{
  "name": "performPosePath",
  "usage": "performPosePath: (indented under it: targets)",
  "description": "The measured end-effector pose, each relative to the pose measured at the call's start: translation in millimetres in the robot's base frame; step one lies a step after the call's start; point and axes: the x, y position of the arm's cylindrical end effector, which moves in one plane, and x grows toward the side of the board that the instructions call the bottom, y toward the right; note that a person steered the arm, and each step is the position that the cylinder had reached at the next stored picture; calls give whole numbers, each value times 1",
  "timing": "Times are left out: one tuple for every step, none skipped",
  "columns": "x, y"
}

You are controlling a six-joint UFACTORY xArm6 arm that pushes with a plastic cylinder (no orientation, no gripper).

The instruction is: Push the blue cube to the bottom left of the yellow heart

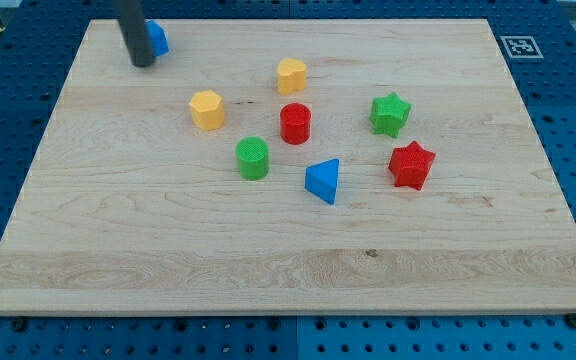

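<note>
The blue cube [158, 38] sits near the board's top left corner, partly hidden behind my dark rod. My tip [143, 63] rests on the board just to the left of and below the cube, touching it or nearly so. The yellow heart [291, 75] lies well to the right of the cube, in the upper middle of the board.
A yellow hexagon [207, 109], red cylinder [295, 123], green cylinder [253, 158], blue triangle [323, 181], green star [390, 114] and red star [411, 165] lie around the board's middle. A black-and-white tag [518, 46] lies on the blue table just right of the wooden board's [268, 270] top right corner.
</note>
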Motion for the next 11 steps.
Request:
performPosePath:
  targets:
    - [-19, -32]
    - [-49, -38]
    - [-51, -22]
    - [-52, -4]
    - [-53, 14]
    - [-43, 38]
    - [-21, 66]
    - [-27, 87]
    - [-41, 88]
    - [-15, 92]
    - [12, 106]
